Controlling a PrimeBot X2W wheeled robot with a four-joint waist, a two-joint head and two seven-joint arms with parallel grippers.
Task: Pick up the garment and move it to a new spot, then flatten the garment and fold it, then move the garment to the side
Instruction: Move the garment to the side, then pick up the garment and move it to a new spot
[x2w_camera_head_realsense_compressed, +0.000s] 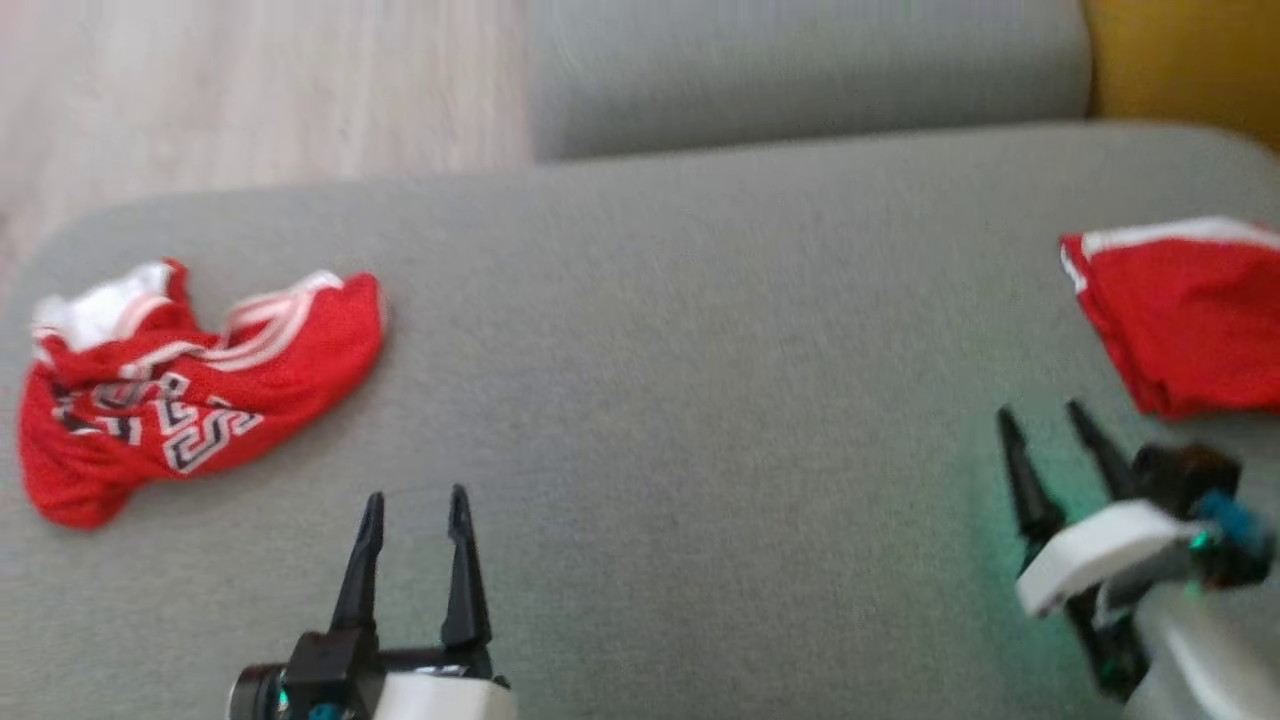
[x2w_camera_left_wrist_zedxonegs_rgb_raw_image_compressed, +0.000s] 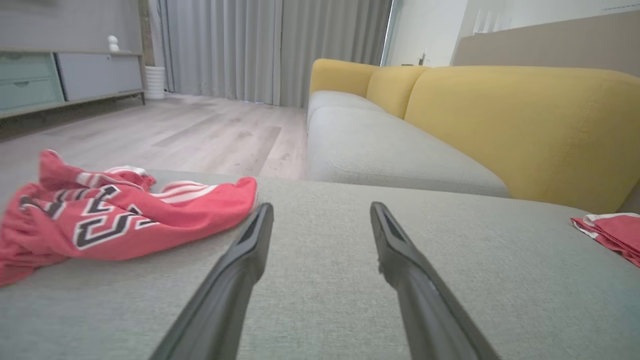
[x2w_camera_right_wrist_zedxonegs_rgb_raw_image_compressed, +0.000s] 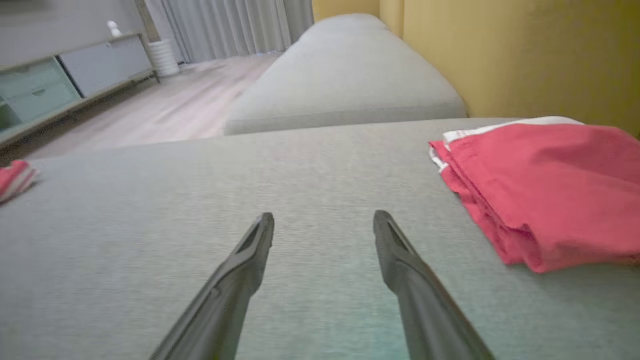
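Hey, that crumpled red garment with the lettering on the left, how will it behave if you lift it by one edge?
Probably floppy: the crumpled red garment lies in soft bunched folds, so it should drape and hang from one pinch. Likely light, as the grey cushion barely dents under it. Pushed, it would probably bunch up rather than slide.

- Crumpled garment — red, white stripes, black-edged white print, perhaps lettering.
- Folded garment — red, white trim.
- Sofa seat grey; backrest mustard yellow.
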